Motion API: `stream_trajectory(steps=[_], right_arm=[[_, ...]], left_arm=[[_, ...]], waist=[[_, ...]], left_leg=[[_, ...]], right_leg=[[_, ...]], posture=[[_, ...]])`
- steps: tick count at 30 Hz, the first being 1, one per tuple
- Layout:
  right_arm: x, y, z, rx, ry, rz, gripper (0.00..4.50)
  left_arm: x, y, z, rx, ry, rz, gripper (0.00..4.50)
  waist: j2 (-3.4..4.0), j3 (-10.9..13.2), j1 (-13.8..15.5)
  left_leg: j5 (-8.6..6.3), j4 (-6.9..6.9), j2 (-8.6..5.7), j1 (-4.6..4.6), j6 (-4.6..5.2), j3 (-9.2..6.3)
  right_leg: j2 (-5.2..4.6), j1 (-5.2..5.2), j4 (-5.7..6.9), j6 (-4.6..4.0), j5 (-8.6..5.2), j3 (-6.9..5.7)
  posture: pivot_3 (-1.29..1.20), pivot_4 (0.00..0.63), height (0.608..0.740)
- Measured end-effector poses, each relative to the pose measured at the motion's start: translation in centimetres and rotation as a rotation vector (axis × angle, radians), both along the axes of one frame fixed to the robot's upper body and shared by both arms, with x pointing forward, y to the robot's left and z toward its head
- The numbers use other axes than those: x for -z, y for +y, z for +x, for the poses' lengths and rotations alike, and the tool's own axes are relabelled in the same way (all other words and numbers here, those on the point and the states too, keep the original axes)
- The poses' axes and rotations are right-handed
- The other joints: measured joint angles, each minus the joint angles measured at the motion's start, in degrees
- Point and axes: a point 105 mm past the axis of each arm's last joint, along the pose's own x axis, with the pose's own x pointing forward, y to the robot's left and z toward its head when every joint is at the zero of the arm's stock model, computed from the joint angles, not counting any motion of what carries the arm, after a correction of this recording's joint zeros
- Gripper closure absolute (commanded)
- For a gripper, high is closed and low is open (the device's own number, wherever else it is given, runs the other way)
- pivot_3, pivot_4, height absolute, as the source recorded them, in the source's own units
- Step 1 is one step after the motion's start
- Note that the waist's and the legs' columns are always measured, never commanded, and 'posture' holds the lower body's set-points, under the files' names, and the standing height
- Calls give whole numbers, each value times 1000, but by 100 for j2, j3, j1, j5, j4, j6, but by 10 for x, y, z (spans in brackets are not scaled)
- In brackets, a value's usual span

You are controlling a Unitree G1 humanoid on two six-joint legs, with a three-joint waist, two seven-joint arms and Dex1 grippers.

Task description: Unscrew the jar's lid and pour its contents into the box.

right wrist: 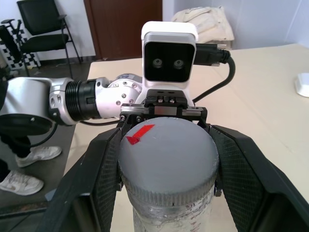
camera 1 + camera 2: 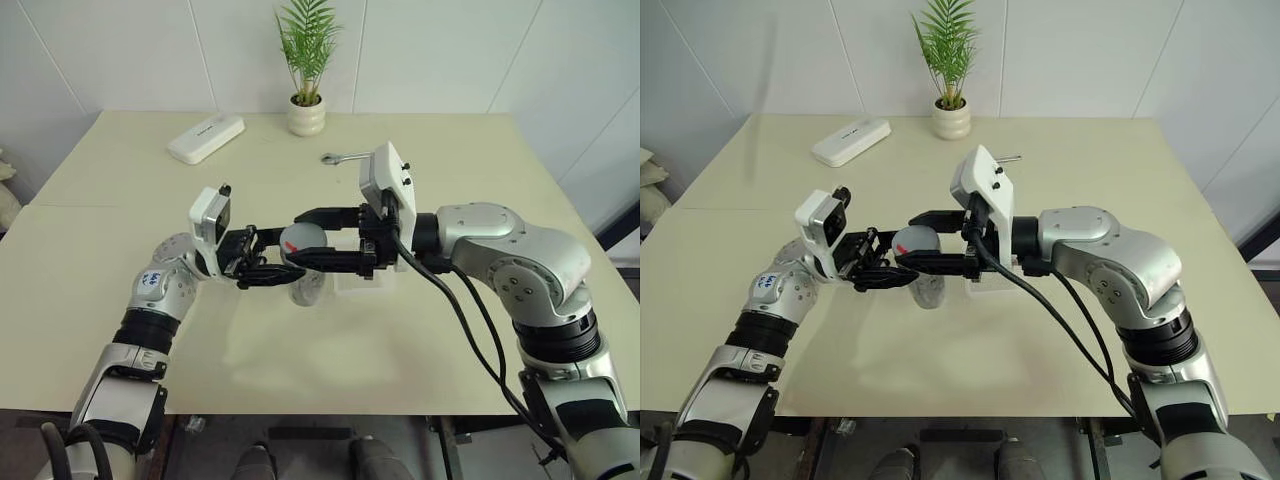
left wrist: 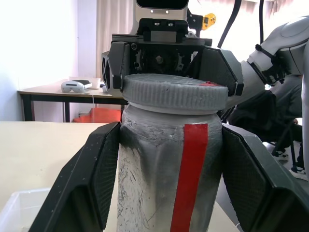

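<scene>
The clear jar [image 3: 159,183], with a red stripe down its side, hangs upright above the table with my left gripper [image 2: 285,260] shut on its body. Its grey lid [image 1: 166,162], marked with a red patch, sits on the jar's mouth. My right gripper [image 2: 298,240] reaches in from the opposite side and is shut on the lid's rim. The clear plastic box [image 2: 352,284] lies on the table just beyond the jar, under my right wrist. The jar's scuffed wall hides the contents.
A white oblong case [image 2: 205,138] lies at the back left of the table [image 2: 120,240]. A potted plant [image 2: 307,115] stands at the back middle, and a metal wrench [image 2: 343,157] lies in front of it. The table's front edge runs below both arms.
</scene>
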Motion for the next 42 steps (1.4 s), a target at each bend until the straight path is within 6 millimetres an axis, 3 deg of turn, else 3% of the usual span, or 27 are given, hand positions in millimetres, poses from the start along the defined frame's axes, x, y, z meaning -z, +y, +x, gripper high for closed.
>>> stream_trajectory(steps=[19,23,25,31,35,42], right_arm=[[-5,-4,4,-78,8,-15,1973],[-62,-17,-5,-87,-226,104,1973],[-62,-17,-7,-104,-234,106,1973],[-57,-14,-4,-107,-225,93,1973],[-57,-19,9,0,-242,93,1973],[-23,-74,46,406,-173,56,1973]], left_arm=[[-2,-3,3,16,-16,54,1748],[43,0,3,8,134,176,1749],[46,-1,3,12,144,190,1749],[30,-7,7,20,62,184,1749],[27,-6,8,12,46,170,1749],[-13,19,18,-99,-59,75,1749]], waist=[[1,0,-4],[36,30,3],[32,33,4],[33,36,-3],[34,37,-7],[32,39,24]], left_leg=[[0,-1,0,0,0,0],[0,0,5,0,0,-5],[0,-1,7,-1,0,-7],[0,-1,6,-2,0,-6],[0,-2,7,-2,0,-6],[0,-4,5,-3,0,-5]], right_leg=[[0,-1,-1,0,0,0],[7,0,-1,0,0,-5],[9,0,0,-1,0,-6],[9,-1,-1,-1,0,-4],[9,-2,0,-2,-1,-4],[9,-1,-4,-2,-1,-4]], posture=[[0,150,740],[0,150,740],[0,150,740],[0,150,740],[0,150,740],[0,150,740]])
